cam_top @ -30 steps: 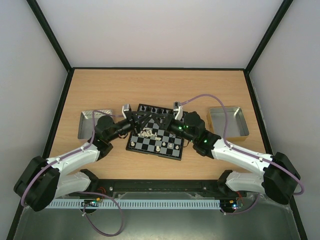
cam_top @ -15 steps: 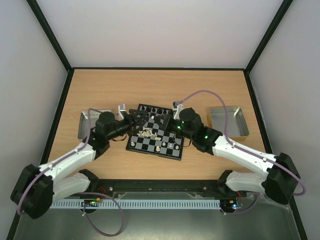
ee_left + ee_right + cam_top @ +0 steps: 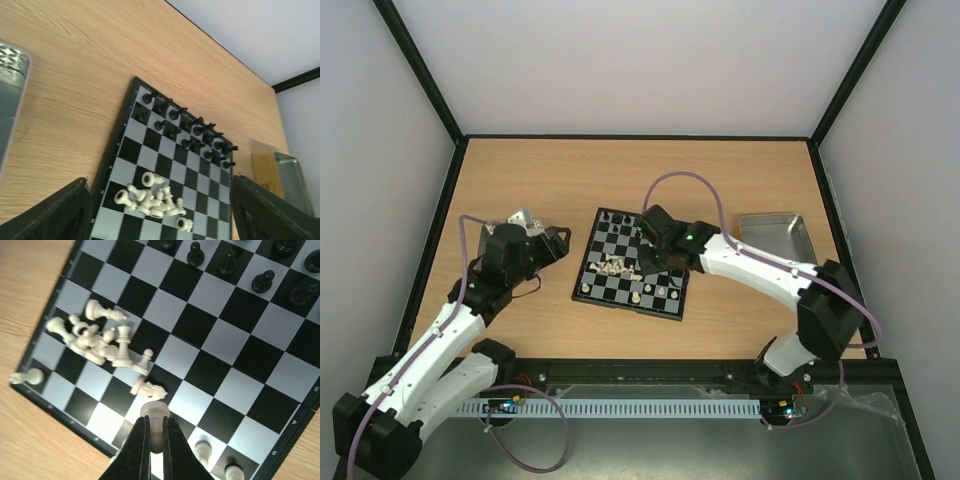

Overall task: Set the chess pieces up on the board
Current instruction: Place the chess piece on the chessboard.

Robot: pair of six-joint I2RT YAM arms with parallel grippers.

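With my right pincer point(image 3: 155, 426) clenched on a white piece point(image 3: 153, 411) over the board point(image 3: 220, 340) directly beneath it, and my left pincer point(image 3: 159, 179) released and empty, I reckon I next stand it upright on its home square, clear of the toppled heap point(image 3: 95, 340) to its left.

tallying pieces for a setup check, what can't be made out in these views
- Top view: the right arm covers the far right corner of the board; pieces there are hidden.
- Top view: the white heap is too small to tell piece types.
- Right wrist: the right gripper hides the body of the held white piece; type unclear.
- Left wrist: frame edges cut off the board's near rows and most of the left tray.
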